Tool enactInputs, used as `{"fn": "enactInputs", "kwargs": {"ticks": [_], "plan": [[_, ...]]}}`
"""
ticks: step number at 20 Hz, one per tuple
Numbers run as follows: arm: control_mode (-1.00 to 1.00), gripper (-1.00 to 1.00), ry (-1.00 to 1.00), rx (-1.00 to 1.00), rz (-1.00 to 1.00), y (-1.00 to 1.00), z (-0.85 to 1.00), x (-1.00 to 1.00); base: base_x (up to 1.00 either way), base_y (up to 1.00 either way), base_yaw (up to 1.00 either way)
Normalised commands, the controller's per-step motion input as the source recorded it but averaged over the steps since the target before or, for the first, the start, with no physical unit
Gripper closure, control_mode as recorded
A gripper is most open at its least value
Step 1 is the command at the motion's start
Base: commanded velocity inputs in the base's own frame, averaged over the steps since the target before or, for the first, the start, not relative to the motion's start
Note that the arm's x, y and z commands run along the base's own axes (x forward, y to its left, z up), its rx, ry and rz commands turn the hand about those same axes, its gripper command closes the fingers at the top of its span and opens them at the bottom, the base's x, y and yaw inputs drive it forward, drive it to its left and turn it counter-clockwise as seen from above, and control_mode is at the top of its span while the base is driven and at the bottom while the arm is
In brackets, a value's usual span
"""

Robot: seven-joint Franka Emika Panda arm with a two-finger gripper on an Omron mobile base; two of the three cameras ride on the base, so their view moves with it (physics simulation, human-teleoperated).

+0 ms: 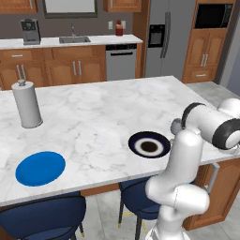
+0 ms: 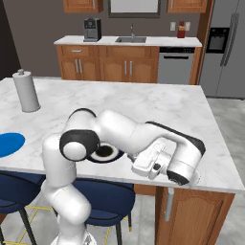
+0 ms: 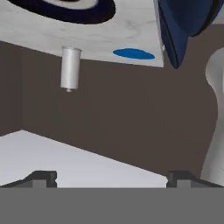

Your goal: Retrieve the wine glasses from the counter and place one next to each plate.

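Two plates wait on the marble surface (image 1: 108, 108): the bright blue plate (image 1: 40, 168) near its front left, and the navy plate (image 1: 149, 144) with the white ring just ahead of our arm. We see no wine glasses beside either, nor anywhere on this surface, so we judge the task barely begun, with the search for them in hand. Our claw (image 3: 112, 177) is spread wide and holds nothing; its camera is rolled over, showing the surface upside down. A tall grey cylinder (image 1: 27, 104) stands at the far left. Next, we reckon, the base must drive or turn until the glasses come into view.
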Motion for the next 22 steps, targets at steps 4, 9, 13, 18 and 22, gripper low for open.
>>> {"fn": "enactInputs", "kwargs": {"ticks": [4,9,13,18,22], "plan": [[-1.00,-1.00,-0.12,0.00,0.00,0.91,0.39,-0.99,0.00,0.00,0.00],[-1.00,-1.00,-0.07,0.00,-0.08,0.84,0.19,-0.56,0.00,0.00,0.00],[-1.00,-1.00,0.02,0.02,-0.20,0.07,0.43,0.08,0.00,0.00,0.00],[-1.00,-1.00,0.01,0.09,-0.10,-0.13,0.47,0.09,0.00,0.00,0.00],[-1.00,-1.00,0.00,0.10,-0.02,0.05,0.38,-0.10,0.00,0.00,0.00]]}}
